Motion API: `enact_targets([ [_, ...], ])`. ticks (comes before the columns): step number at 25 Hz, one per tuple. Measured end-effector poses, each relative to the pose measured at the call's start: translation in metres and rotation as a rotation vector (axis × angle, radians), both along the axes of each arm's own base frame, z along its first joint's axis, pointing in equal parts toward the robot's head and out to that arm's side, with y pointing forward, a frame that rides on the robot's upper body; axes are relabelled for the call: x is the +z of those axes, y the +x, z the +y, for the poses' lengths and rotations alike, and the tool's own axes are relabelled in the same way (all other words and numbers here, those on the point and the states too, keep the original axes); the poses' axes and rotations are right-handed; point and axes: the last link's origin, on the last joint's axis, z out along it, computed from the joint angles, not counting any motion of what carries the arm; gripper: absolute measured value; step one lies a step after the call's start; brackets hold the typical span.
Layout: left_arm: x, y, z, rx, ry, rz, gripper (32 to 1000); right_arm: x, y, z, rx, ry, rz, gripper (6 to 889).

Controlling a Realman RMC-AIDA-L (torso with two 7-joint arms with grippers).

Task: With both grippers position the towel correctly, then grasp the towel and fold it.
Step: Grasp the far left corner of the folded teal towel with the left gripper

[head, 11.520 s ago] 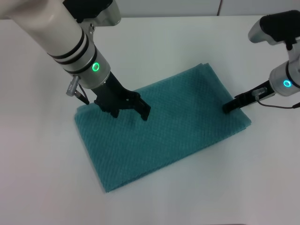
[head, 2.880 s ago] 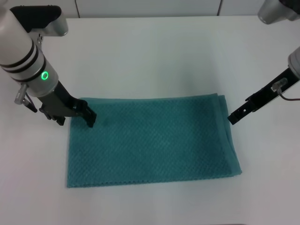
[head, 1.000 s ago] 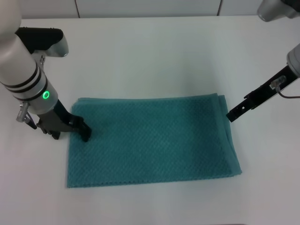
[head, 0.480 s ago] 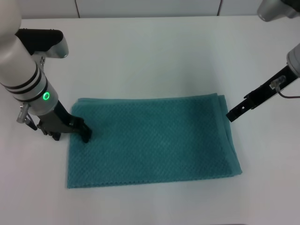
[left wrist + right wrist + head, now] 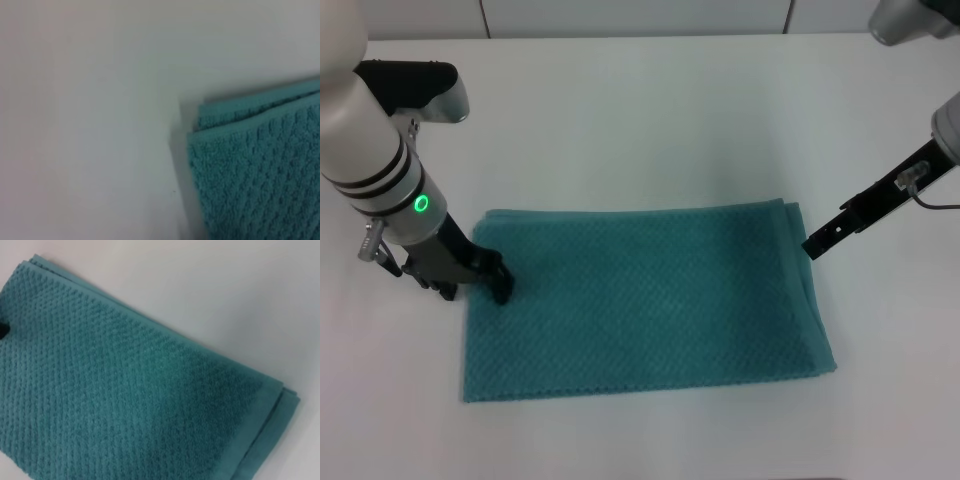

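- White table (image 5: 650,120) all round; the towel (image 5: 645,300) now lies flat and square near its front edge, no longer skewed like earlier.
- Left gripper (image 5: 490,278) sits still at the towel's left edge; can't tell if it's clamped.
- Right gripper (image 5: 817,243) hovers just off the far-right corner, empty; whether it's open is unclear too.
- Positioning looks done, so grasping's next.

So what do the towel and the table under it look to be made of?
The towel looks like soft woven terry or cotton-type cloth, matte teal, with a dimpled waffle weave and stacked hemmed edges showing at its corner. The table looks like a smooth, hard white surface, perhaps laminate; its faint sheen leaves the exact material open.
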Motion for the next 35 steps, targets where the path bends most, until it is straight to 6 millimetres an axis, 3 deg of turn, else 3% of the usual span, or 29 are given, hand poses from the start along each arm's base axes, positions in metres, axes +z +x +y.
enact_targets([
  [11,0.0011,0.0021,0.0002,-0.001,-0.007,0.001,612,0.0000,0.0002,-0.0001,-0.001,0.000,0.000,853],
  [22,0.0015,0.0027,0.0006,-0.002,-0.009,0.003,151,0.0000,0.0006,-0.0001,-0.001,0.001,0.000,854],
  [25,0.0013,0.0028,0.0004,-0.008,-0.015,0.011,95,0.0000,0.0010,-0.0003,-0.002,0.002,0.000,854],
  [35,0.0062,0.0030,0.0036,-0.027,-0.012,0.034,91,-0.0001,0.0049,-0.0013,-0.008,0.009,-0.001,854],
])
